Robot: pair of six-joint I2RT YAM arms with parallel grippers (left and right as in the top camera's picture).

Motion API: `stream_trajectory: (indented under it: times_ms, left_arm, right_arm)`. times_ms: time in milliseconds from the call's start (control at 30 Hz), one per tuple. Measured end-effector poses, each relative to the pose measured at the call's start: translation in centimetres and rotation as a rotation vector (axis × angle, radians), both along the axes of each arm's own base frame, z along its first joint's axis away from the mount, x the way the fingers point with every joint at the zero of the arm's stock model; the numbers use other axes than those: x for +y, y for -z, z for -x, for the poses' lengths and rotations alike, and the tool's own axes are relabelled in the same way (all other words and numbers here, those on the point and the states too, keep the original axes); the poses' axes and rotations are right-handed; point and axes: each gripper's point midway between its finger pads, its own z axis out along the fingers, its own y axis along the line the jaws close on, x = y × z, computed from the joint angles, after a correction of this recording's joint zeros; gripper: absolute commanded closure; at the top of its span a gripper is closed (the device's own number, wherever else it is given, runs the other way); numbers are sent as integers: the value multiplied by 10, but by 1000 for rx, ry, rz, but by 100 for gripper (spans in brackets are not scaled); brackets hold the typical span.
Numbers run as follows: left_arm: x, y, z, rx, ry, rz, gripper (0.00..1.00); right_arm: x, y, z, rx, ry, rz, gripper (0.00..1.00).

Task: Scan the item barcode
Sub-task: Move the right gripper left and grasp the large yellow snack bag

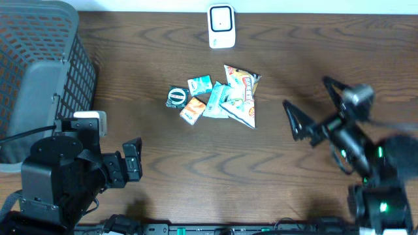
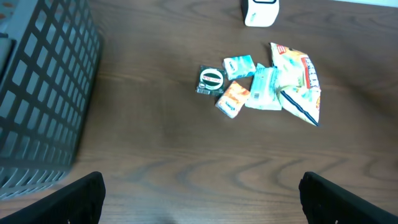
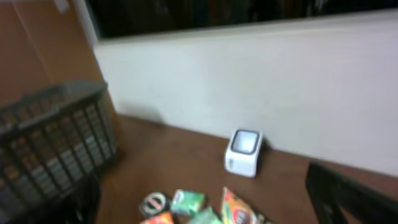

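Flanking the heap from either side, the left gripper (image 1: 134,162) and right gripper (image 1: 305,91) have their fingers spread wide and hold nothing. Both sit back from the pile, so it seems either could reach in. The items lie clustered mid-table, several overlapping: a chip bag (image 1: 240,94), a teal sachet (image 1: 199,83), an orange packet (image 1: 192,109) and a dark round-logo packet (image 1: 176,97). The white barcode scanner (image 1: 221,27) stands apart beyond them near the far edge — a picked item would likely just be lifted toward it. A grey mesh basket (image 1: 39,78) sits left, probably for scanned goods
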Motion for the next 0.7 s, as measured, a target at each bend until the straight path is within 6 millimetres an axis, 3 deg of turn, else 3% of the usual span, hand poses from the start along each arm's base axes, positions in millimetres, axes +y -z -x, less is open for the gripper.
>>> stream_trajectory:
  times_ms: [167,300,533,700]
  left_arm:
    - [0,0,0,0,0,0,2]
    - [0,0,0,0,0,0,2]
    - [0,0,0,0,-1,0,2]
    - [0,0,0,0,0,0,2]
  right_arm:
    - [9,28,-27,238,-68,58,1]
    - [13,51,-37,375,-111,69,1]
    - [26,91,-37,591,-198,-3,1]
    - [27,104,-39,661,-194,-30,1]
